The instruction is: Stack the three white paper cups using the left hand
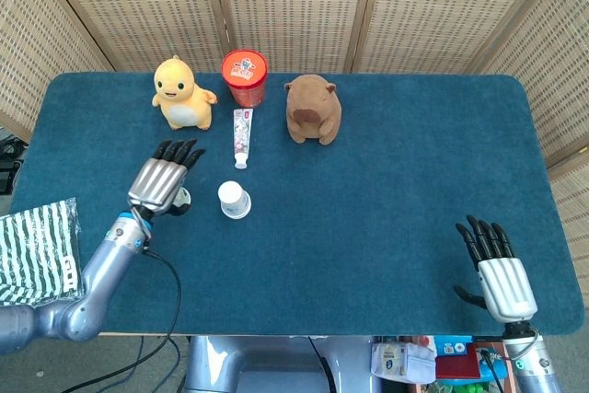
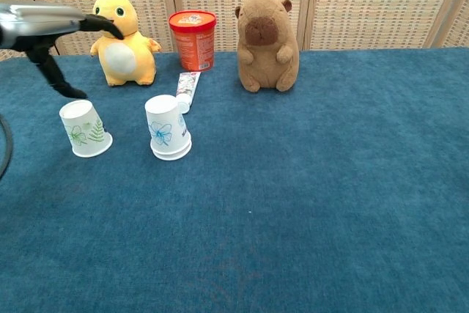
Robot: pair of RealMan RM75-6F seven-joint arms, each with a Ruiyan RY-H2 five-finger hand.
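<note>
Two white paper cups stand nested upside down as one stack on the blue table, the outer one with a blue flower print. A third white cup with green leaves stands upside down to its left; in the head view it is mostly hidden under my left hand, only its rim showing. My left hand hovers over that cup, open, fingers spread, holding nothing. My right hand hovers open near the front right edge of the table.
At the back stand a yellow plush, an orange tub and a brown capybara plush. A toothpaste tube lies just behind the stack. A striped bag lies on the table at its front left corner.
</note>
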